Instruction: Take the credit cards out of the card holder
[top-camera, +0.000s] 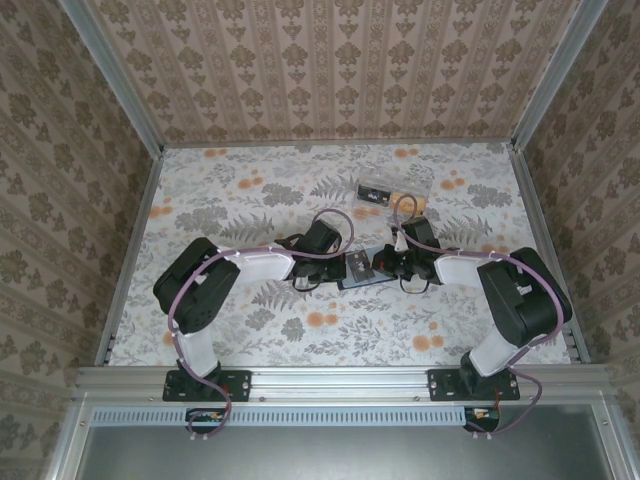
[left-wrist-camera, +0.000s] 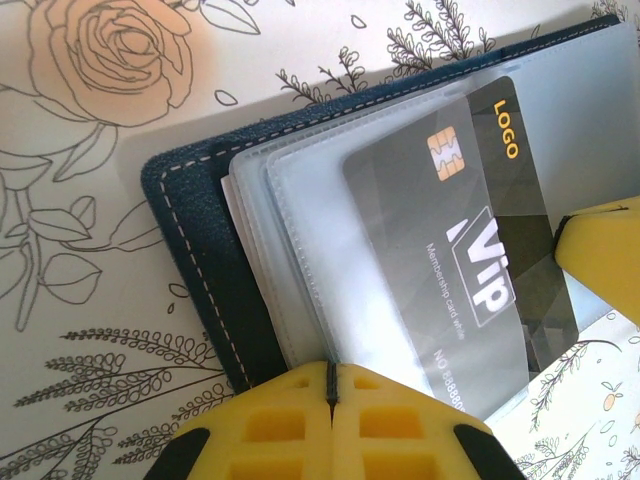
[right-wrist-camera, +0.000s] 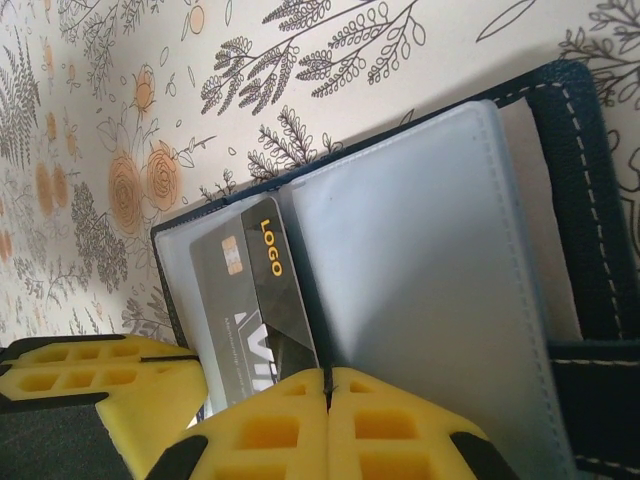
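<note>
The card holder (top-camera: 358, 272) lies open on the flowered table between both arms, with its navy cover (left-wrist-camera: 195, 260) and clear sleeves (right-wrist-camera: 420, 250) showing. A black credit card (left-wrist-camera: 470, 250) marked LOGO and VIP sticks partly out of a sleeve. My left gripper (left-wrist-camera: 331, 380) is shut, pinching the edge of a clear sleeve at the holder's near side. My right gripper (right-wrist-camera: 327, 385) is shut on a long edge of the card (right-wrist-camera: 250, 290). One of its yellow fingers (left-wrist-camera: 605, 260) shows at the card's far edge. The left gripper's fingers (right-wrist-camera: 90, 370) sit beside the card.
A clear plastic box (top-camera: 395, 190) with black and tan contents lies behind the arms at the back of the table. Patterned walls with metal posts enclose the table on three sides. Both arms (top-camera: 250, 262) (top-camera: 470, 268) reach inward to the middle.
</note>
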